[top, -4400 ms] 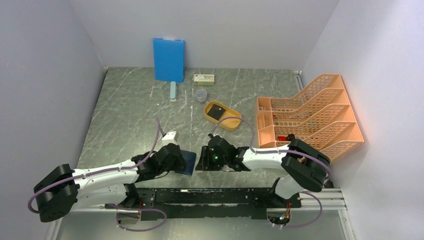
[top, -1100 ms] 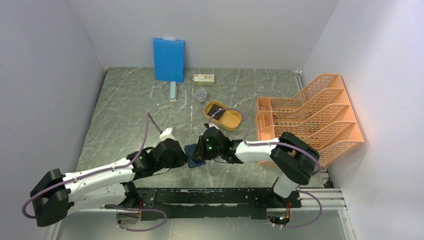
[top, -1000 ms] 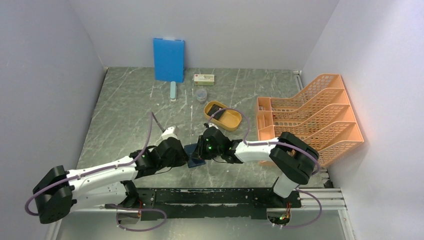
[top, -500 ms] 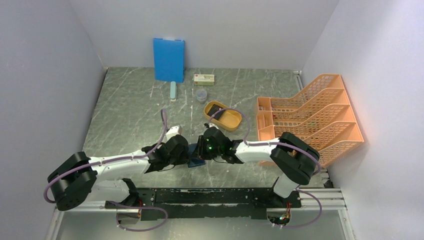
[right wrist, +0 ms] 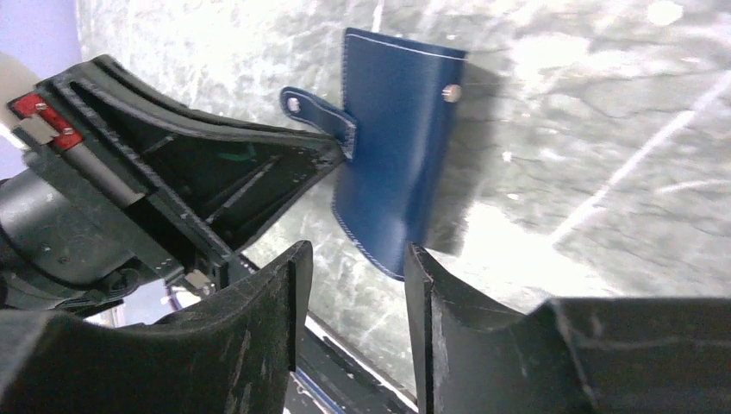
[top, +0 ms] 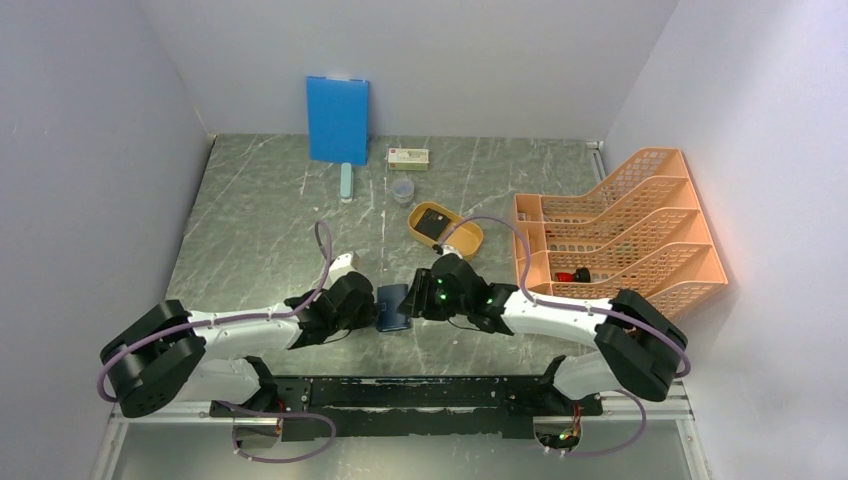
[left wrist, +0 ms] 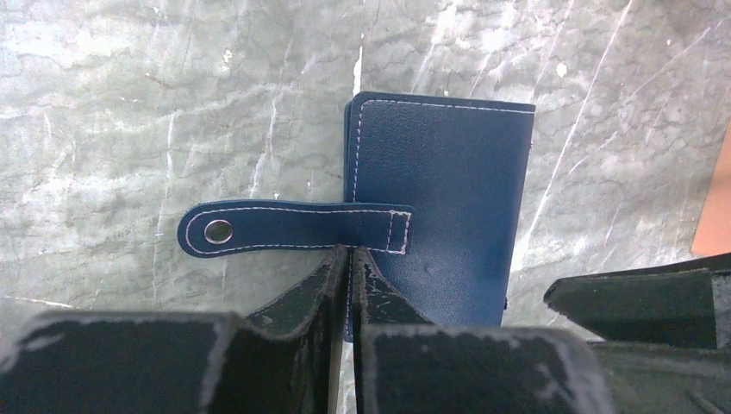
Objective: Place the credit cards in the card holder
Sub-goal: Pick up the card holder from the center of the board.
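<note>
From above, the card holder sits closed, low at the grey marbled bench near its front edge, between the two arms. I cannot tell if it rests flat. The left gripper meets its left edge, and the right gripper is just beside its right edge. Farther back are a yellow-orange oval tray with a dark flat piece in it and a blue board against the back wall. An orange file rack stands at the right.

The left wrist view shows the left fingers clenched on the holder's open edge. They grip just under the clasp tab, which sticks out unfastened to the left.

The right wrist view shows the right fingers released and apart, grasping nothing. The holder's nearest corner lies just beyond the gap between them. The left gripper's tip touches the holder at the root of the tab.
</note>
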`<state>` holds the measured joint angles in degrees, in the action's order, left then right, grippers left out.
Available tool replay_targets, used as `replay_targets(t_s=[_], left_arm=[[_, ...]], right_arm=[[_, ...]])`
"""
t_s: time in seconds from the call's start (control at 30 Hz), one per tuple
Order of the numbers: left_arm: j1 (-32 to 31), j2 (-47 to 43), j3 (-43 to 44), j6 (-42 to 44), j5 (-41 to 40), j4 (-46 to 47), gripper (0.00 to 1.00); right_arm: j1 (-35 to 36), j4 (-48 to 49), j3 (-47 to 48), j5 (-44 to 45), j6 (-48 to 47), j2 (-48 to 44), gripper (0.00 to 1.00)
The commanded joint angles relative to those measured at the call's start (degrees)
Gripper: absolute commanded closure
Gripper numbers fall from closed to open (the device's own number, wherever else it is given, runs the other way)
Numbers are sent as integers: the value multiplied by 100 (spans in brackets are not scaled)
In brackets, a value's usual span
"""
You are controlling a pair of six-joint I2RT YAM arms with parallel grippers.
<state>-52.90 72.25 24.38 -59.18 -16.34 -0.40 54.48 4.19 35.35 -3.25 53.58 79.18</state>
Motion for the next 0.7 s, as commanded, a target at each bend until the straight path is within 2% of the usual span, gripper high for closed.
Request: replay_targets(t_s=[0.0,0.13,0.4,0.67], left_arm=[[35,299,-332,12,-35,-251,88],[41,376,-379,-1,-24,-185,89],[37,383,-408,3,7,-144,89],[37,437,-390,20,105,-83,89]], right_arm=[[-206,-48,-380,127,125,-198,51],[-326,688,-843,-100,420,-147,47],[-385,2230,-1384,-473,966,378,46],[-397,2683,-1407,-468,1074,671,46]])
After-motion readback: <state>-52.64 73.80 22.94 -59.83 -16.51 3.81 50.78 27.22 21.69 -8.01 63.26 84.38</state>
